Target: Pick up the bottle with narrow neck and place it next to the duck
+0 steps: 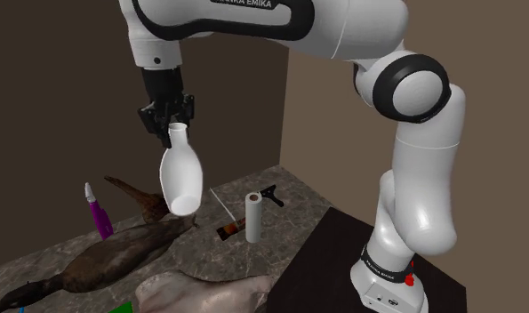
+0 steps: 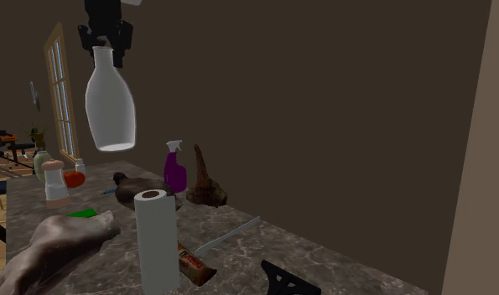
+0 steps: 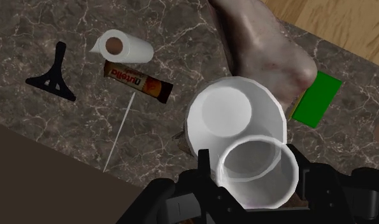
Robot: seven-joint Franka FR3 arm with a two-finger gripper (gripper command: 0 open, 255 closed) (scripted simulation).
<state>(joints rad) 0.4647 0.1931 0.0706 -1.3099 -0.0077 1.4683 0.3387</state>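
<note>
A white bottle with a narrow neck hangs high above the marble counter, tilted a little. My black gripper is shut on its neck from above. The second exterior view has the bottle under the gripper, well off the surface. In the wrist view the fingers clasp the neck of the bottle at the gripper. A dark brown duck lies on the counter below and to the shoulder view's left of the bottle; it shows as a dark shape in the second exterior view.
A pale fleshy lump lies near the counter's front. A paper towel roll, a Nutella bar, a thin stick and a black scraper sit near the stand. A purple spray bottle stands behind the duck. A green block lies by the lump.
</note>
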